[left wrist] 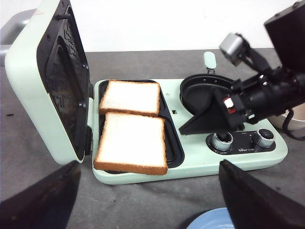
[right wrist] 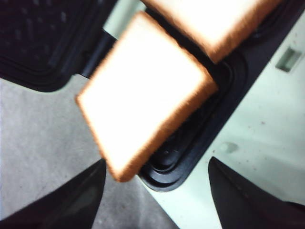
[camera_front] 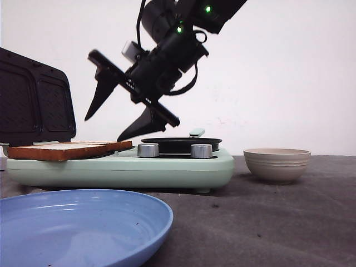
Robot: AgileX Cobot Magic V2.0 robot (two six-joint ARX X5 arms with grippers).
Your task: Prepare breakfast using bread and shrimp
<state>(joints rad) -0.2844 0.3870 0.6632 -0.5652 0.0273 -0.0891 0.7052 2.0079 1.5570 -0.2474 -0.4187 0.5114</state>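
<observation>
I'm seeing both bread slices (left wrist: 131, 129) lying on the sandwich maker's (left wrist: 190, 164) open plate, one overhanging its front edge; my right fingers (camera_front: 114, 119) are hanging spread, empty, above; my left fingers (left wrist: 147, 200) are spread too.

Bare-walled lab tabletop (camera_front: 267, 217), breakfast maker (camera_front: 119, 167).

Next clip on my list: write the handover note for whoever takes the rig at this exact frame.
Right hand: open, empty, hanging above the sandwich maker.
Left hand: open, empty, off the table, looking down on the maker.
Bread: far slice lies in the open grill tray; near slice sits skewed, its corner overhanging the front edge.
Done: both slices placed; lid up.
Left: square up the near slice. No shrimp visible in any view; blue plate and beige bowl contents cannot be seen.
</observation>
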